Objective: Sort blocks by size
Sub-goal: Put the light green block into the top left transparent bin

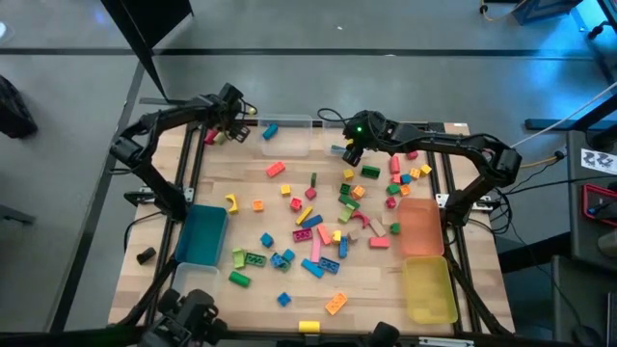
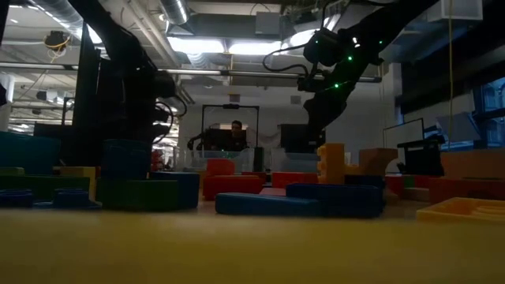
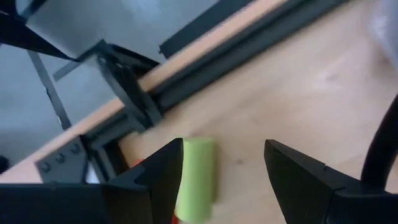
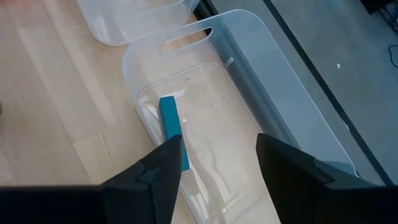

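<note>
Many small coloured blocks [image 1: 328,217] lie scattered over the middle of the wooden table. My left gripper [image 1: 229,130] hangs open over the table's far left corner. In its wrist view a light green block [image 3: 196,177] lies flat on the wood, close beside one finger, with a bit of red just past it. My right gripper [image 1: 349,152] stands open at the far centre, above a clear bin [image 4: 249,74]. A long blue block [image 4: 169,127] lies on that bin's floor, and nothing sits between the fingers [image 4: 219,146].
A second clear bin [image 1: 289,135] holding a blue block [image 1: 270,131] sits at the far edge. A blue bin [image 1: 201,236] stands at the left, an orange bin [image 1: 421,226] and a yellow bin [image 1: 429,289] at the right. A black frame rail [image 3: 205,74] borders the far left corner.
</note>
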Action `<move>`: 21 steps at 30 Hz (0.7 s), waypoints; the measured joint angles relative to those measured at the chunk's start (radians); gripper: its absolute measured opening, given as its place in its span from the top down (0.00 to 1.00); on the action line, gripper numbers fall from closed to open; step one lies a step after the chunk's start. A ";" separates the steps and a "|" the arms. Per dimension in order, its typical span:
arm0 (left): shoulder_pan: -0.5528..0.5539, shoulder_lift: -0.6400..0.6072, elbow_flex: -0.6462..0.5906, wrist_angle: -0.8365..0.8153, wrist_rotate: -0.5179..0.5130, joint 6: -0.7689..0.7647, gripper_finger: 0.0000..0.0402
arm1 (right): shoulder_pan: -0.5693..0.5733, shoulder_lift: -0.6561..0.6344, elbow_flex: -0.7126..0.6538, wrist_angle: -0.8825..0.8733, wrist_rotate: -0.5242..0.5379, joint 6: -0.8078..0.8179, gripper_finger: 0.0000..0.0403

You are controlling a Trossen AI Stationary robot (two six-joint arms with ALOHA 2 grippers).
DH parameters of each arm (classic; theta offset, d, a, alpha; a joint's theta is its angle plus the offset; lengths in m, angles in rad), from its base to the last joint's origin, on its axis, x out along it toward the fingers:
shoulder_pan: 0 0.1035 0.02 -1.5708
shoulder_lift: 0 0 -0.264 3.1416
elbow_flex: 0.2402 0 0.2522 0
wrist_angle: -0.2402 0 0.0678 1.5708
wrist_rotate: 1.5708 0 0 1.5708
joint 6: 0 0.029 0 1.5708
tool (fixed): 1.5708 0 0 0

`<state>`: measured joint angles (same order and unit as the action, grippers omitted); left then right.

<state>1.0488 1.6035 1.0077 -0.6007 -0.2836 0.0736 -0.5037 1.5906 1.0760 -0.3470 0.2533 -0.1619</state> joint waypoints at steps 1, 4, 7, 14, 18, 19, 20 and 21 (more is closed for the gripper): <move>0.011 0.000 0.000 0.002 0.000 0.012 0.48 | 0.000 0.000 0.000 0.000 0.000 0.000 0.49; 0.046 0.000 0.000 0.000 0.015 0.040 0.48 | 0.000 0.000 0.000 0.000 0.000 0.000 0.49; 0.071 0.000 0.000 -0.002 0.068 0.084 0.48 | 0.000 0.000 0.000 0.000 0.000 0.000 0.49; 0.080 0.041 0.000 -0.065 0.102 0.170 0.48 | 0.000 0.000 0.000 0.000 -0.024 0.000 0.49; 0.083 0.118 0.000 -0.082 0.124 0.201 0.48 | 0.000 0.000 0.000 -0.001 -0.043 0.000 0.49; 0.083 0.135 0.003 -0.092 0.133 0.204 0.48 | 0.000 0.000 0.000 0.000 -0.044 0.000 0.49; 0.083 0.145 0.009 -0.108 0.143 0.204 0.48 | 0.000 0.000 0.000 0.000 -0.044 0.000 0.49; 0.082 0.147 0.017 -0.118 0.142 0.201 0.48 | 0.000 0.000 0.000 0.000 -0.044 0.000 0.49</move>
<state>1.1313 1.7507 1.0244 -0.7184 -0.1414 0.2742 -0.5037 1.5906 1.0756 -0.3473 0.2092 -0.1623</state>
